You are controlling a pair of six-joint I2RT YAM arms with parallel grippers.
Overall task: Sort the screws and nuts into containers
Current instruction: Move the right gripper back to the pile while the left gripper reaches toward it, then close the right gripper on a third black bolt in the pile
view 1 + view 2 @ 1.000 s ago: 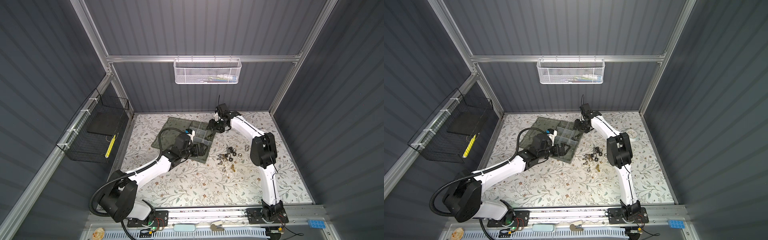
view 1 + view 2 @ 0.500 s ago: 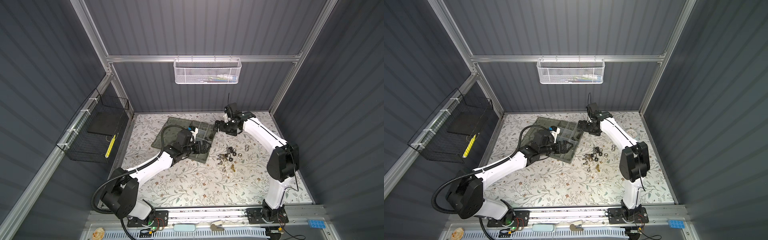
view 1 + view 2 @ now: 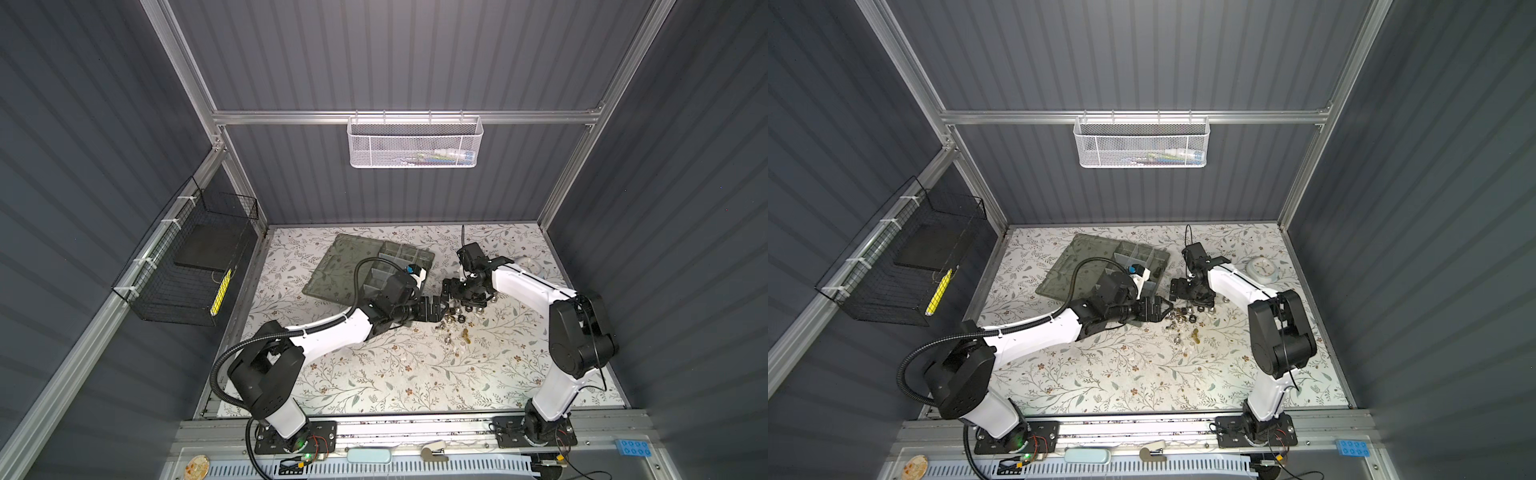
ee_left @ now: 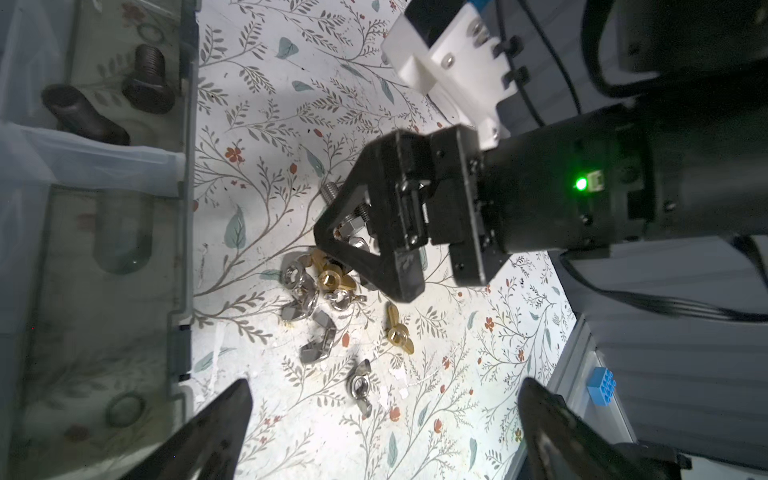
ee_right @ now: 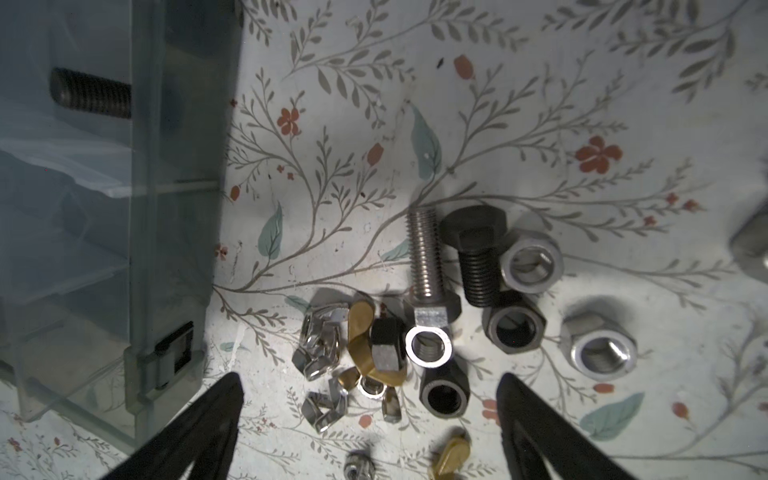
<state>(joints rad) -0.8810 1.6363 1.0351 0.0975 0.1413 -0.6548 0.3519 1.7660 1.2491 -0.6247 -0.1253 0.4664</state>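
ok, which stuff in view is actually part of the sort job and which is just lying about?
Job: screws, nuts, box compartments.
Lying about: mesh basket, wire basket, clock, blue block.

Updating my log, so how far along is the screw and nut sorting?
Done: two black screws lie in an organiser compartment. In hand: nothing; left gripper and right gripper hover open at the pile. Left: that pile of screws and nuts on the table.
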